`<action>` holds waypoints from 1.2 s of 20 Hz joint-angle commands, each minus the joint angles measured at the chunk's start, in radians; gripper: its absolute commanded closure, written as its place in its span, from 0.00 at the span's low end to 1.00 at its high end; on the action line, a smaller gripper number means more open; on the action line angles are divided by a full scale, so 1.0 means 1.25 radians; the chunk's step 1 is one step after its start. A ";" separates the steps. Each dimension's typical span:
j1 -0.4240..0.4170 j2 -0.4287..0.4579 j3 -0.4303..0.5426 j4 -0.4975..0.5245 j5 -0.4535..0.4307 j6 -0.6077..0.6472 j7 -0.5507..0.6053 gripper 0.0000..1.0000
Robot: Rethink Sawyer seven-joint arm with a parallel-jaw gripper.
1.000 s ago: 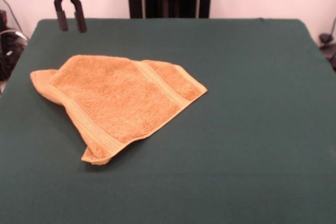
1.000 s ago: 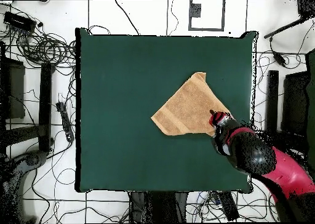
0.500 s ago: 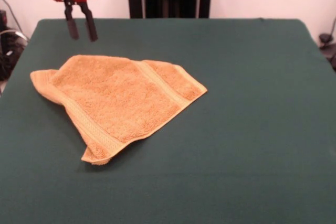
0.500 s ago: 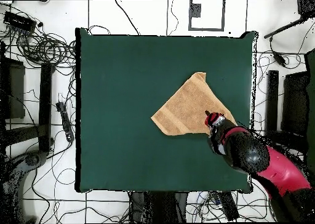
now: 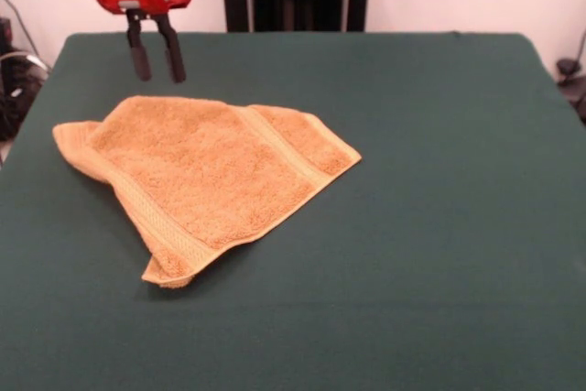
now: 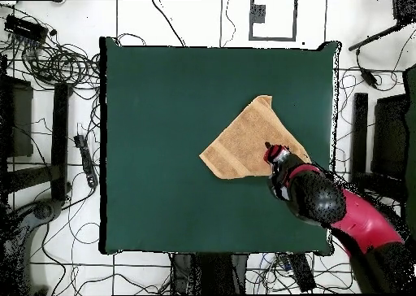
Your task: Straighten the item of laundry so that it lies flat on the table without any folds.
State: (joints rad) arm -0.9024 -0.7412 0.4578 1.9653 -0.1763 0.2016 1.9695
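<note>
One towel (image 5: 206, 180) is lying on one green table (image 5: 439, 226), and two woven border bands are showing on the towel's upper face. One red and black arm (image 6: 345, 215) is reaching in, carrying one gripper (image 5: 156, 63) with two black fingers (image 5: 138, 54) hanging apart. Many loose cables (image 6: 49, 53) are lying on the floor around the table, too tangled to count.

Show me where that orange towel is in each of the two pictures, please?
Front view: the orange towel lies left of centre on the green table, partly folded, below the red tool.
Overhead view: the towel lies right of centre on the table, the tool over its lower right edge.
Shared landmark: the red tool beside the towel's edge.
</note>
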 commanded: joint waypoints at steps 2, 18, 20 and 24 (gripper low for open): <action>0.097 -0.062 -0.008 -0.069 0.039 0.126 0.066 0.00; 0.092 -0.049 0.021 -0.099 0.039 0.066 0.061 0.00; 0.090 -0.042 0.026 -0.096 0.042 0.060 0.066 0.00; 0.092 -0.034 0.032 -0.081 0.054 0.049 0.087 0.00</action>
State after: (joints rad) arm -0.8269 -0.8298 0.4389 1.8516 -0.1545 0.2559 1.9695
